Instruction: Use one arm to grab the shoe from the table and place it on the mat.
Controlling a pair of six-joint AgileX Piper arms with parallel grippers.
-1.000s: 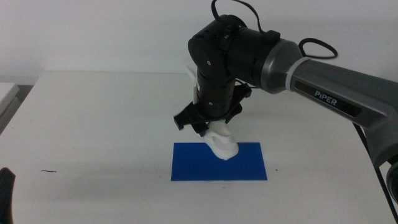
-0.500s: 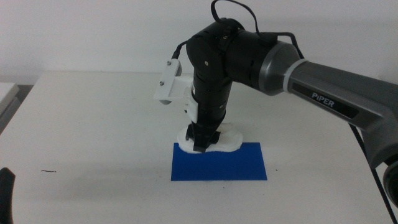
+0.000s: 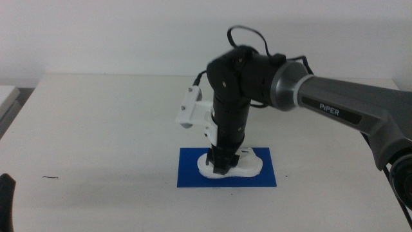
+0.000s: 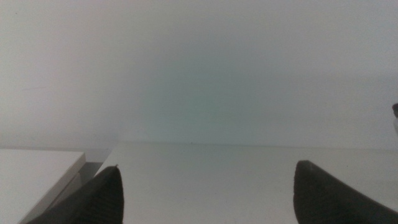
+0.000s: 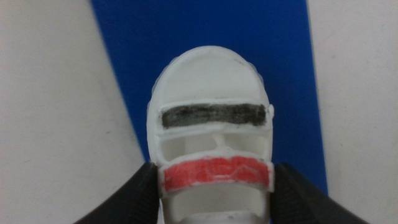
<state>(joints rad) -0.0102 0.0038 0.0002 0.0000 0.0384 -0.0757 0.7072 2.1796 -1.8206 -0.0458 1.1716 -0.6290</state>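
Observation:
The right arm reaches in from the right, and its gripper points straight down over the blue mat. It is shut on the white shoe, which lies flat at the mat's surface, near its middle. In the right wrist view the shoe sits between the two jaws of the right gripper. Its dark grey and red straps face the camera, and the mat lies under it. The left gripper waits at the bottom left edge of the middle view. Its jaws stand wide apart and empty in the left wrist view.
The white table spreads wide around the mat. A small dark mark lies near its front left. A white camera mount sticks out from the right arm's wrist.
The right gripper has turned the shoe from toe-down to flat and lowered it. It has carried it from the mat's far edge to the mat's middle. The left gripper has not moved.

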